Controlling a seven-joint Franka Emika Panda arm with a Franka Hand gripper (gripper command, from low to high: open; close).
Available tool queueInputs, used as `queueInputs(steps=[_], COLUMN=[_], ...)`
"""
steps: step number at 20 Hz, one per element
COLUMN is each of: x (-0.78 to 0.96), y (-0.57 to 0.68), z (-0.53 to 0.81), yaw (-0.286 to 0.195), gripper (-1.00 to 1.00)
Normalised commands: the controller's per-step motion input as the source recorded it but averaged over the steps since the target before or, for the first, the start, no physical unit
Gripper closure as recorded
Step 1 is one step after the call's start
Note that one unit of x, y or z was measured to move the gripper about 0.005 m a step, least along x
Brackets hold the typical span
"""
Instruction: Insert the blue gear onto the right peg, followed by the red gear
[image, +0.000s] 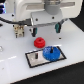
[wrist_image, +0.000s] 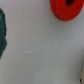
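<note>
The red gear (image: 38, 43) looks light, stiff and slippery; its raised hub suits gripping. It lies below the tool (image: 46, 25), whose opening I cannot tell.

no readable text, labels, brands or numbers in either view; pictures too blurred.

Blue gear (image: 50, 53) flat on right peg; red gear (image: 38, 43) lies on table nearby.

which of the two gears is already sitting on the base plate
The blue gear, the wider one. It lies on the grey base plate, toward the exterior view's right. The smaller red gear rests on the white table beyond the plate.
</note>
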Motion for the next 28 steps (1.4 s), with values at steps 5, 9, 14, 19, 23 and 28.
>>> queueInputs(steps=[5,9,14,19,23,28], x=[-0.01,-0.07,-0.11,-0.13,-0.09,-0.01], y=[-0.39,-0.06,0.04,0.02,0.01,0.01], z=[-0.08,-0.20,-0.26,-0.30,-0.19,-0.03], yaw=[0.000,0.000,0.000,0.000,0.000,0.000], gripper=[-1.00,-1.00,-1.00,-1.00,-1.00,-1.00])
